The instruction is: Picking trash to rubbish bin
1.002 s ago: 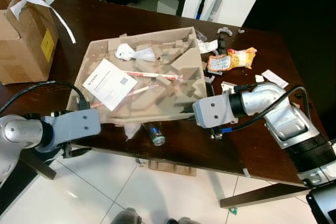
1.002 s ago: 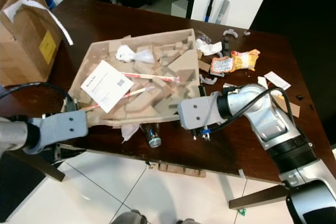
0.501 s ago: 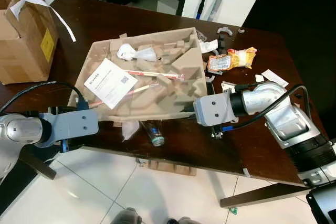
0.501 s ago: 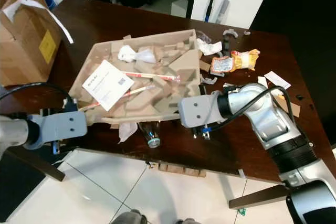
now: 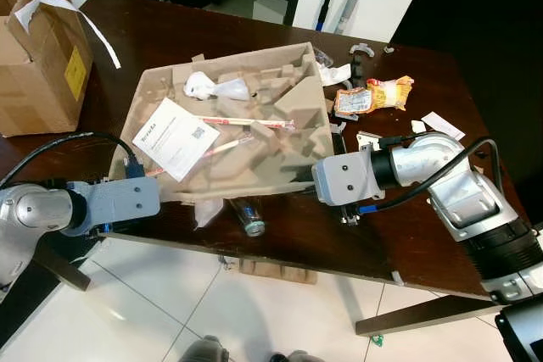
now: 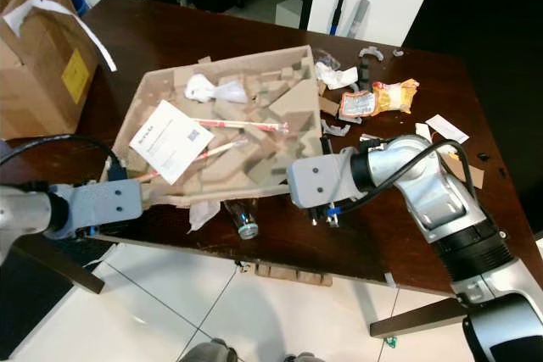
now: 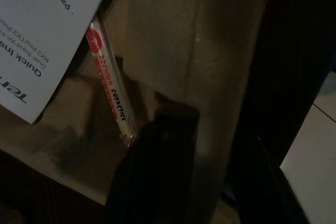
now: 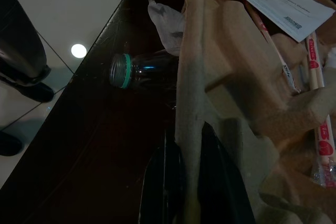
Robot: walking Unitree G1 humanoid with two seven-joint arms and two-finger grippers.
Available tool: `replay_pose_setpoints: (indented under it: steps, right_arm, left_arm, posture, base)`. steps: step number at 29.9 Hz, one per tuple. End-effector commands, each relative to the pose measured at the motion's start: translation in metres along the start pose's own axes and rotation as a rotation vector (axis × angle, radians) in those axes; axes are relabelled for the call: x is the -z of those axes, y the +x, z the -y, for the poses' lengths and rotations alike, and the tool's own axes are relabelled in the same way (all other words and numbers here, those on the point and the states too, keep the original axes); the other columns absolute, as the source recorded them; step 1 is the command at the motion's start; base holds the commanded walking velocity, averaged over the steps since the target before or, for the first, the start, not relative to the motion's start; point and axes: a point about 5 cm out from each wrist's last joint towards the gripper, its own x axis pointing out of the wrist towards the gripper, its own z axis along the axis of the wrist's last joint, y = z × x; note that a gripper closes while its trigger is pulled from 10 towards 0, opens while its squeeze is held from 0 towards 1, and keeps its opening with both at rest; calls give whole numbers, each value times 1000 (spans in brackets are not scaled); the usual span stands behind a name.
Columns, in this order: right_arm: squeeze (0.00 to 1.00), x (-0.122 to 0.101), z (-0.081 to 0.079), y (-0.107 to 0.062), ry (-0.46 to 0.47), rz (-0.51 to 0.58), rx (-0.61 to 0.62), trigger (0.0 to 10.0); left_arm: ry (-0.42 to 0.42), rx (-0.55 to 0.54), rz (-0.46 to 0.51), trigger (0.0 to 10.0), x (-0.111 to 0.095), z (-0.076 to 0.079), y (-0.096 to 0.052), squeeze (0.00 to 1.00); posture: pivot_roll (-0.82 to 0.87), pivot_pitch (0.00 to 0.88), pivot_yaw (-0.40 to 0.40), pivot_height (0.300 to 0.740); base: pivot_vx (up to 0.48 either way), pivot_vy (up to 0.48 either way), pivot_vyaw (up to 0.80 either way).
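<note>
Dark brown wood makes the desk (image 5: pixel 170 31), which stands on a white tiled floor (image 5: pixel 212 311). A cardboard box (image 5: pixel 38 48) sits at its left end, a snack packet (image 5: pixel 373 95) further back. The moulded pulp tray (image 5: pixel 254 137) lies near the front edge, a small bottle (image 5: pixel 249 215) under its rim. The left end effector (image 7: pixel 205 182) is open around the tray's rim, and the right end effector pinches it.

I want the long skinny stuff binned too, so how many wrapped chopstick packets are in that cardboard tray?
2: one chopstick packet lies across the middle of the tray, the other beside the white leaflet. More may hide under it.
</note>
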Motion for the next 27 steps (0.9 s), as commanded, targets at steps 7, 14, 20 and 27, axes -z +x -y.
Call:
replay_pose_setpoints:
  steps: [7, 14, 20, 27]
  right_arm:
    - [0, -6, 1, 2, 17, 63, 84, 0]
    - [0, -6, 4, 5, 32, 78, 139, 0]
    - [0, -5, 14, 2, 23, 70, 232, 0]
    - [0, 0, 26, -10, 29, 39, 349, 0]
  left_arm:
    - [14, -11, -7, 0, 0, -2, 0, 0]
    - [64, -101, -27, 0, -3, -21, -12, 0]
    - [130, -128, -38, 0, -11, -36, -22, 0]
    - [178, -169, 27, 0, -28, -51, -30, 0]
  posture:
    - [196, 147, -103, 740]
    - [202, 145, -94, 740]
    - [204, 142, -90, 740]
    - [204, 134, -87, 740]
  base:
    - [0, 0, 0]
    - [0, 0, 0]
    - [0, 0, 0]
    - [0, 0, 0]
